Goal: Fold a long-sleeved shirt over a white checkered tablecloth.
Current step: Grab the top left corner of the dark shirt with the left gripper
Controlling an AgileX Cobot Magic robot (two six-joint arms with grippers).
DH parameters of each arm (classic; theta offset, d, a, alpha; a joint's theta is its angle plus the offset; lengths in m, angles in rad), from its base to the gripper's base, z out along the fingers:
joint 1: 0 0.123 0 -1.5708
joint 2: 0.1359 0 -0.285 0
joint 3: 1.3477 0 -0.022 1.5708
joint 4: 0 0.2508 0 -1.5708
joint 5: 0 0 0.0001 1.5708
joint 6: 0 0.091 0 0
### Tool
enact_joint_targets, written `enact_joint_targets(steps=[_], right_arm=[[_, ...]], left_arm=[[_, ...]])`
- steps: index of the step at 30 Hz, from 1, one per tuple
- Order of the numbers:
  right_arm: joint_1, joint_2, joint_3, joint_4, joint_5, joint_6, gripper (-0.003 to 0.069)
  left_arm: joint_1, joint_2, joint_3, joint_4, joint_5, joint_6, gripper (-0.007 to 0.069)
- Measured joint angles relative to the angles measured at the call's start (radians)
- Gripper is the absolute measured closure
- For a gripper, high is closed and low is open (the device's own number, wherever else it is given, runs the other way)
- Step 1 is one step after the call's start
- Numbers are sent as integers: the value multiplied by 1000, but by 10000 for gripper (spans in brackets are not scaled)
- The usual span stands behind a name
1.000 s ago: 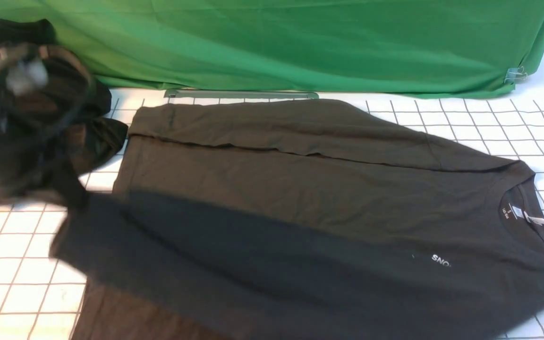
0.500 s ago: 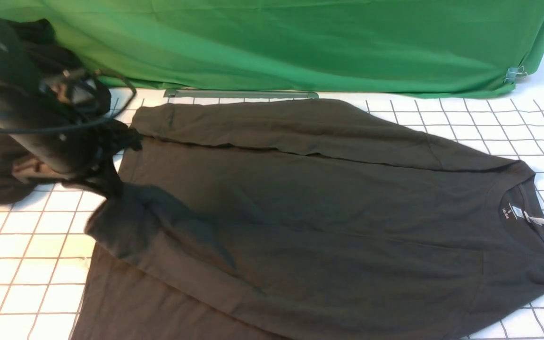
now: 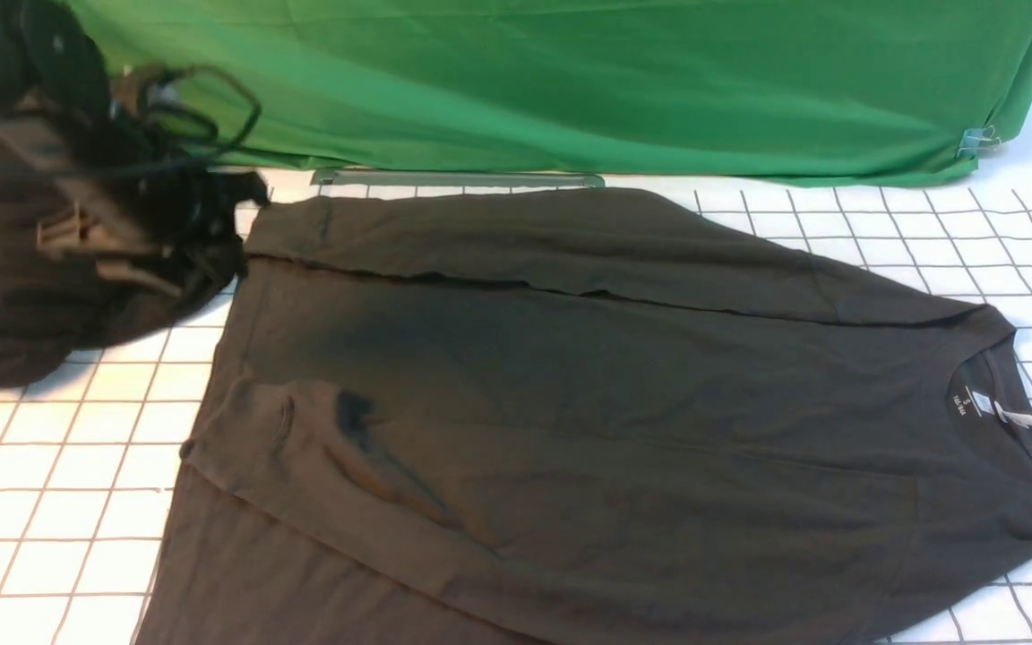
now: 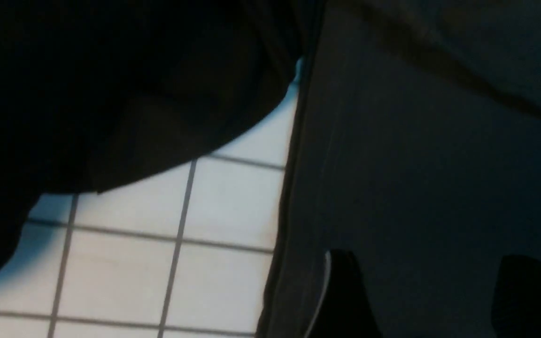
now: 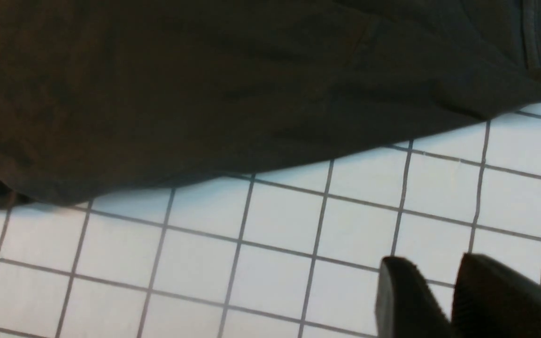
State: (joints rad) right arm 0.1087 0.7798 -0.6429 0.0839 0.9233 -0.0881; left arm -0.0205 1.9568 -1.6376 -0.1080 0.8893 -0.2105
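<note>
The left gripper (image 4: pixel 435 300) hangs with fingers well apart and empty, just over the hem (image 3: pixel 220 358) of the long-sleeved shirt (image 3: pixel 588 403). The right gripper (image 5: pixel 444 286) hovers above bare white checkered tablecloth (image 3: pixel 50 466) beside the shirt's edge. Its fingers are part open, with a clear gap between them. The shirt lies flat mid-frame, long axis left to right, collar (image 3: pixel 991 376) at the right, so the left arm looks nearer the hem. A black heap (image 3: pixel 23 296) crowds the upper left, and open cloth lies lower left.
</note>
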Motion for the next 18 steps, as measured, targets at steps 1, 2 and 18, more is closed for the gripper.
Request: enact_joint_targets(steps=[1,2,18], right_arm=[[0,0,0,0,-1,9,490],[0,0,0,0,-1,13,490],[0,0,0,0,-4,66,472]], left_arm=[[0,28,-52,-14,19,0,209],[0,34,-61,-17,23,0,209],[1,463,-522,-136,115,-132,295]])
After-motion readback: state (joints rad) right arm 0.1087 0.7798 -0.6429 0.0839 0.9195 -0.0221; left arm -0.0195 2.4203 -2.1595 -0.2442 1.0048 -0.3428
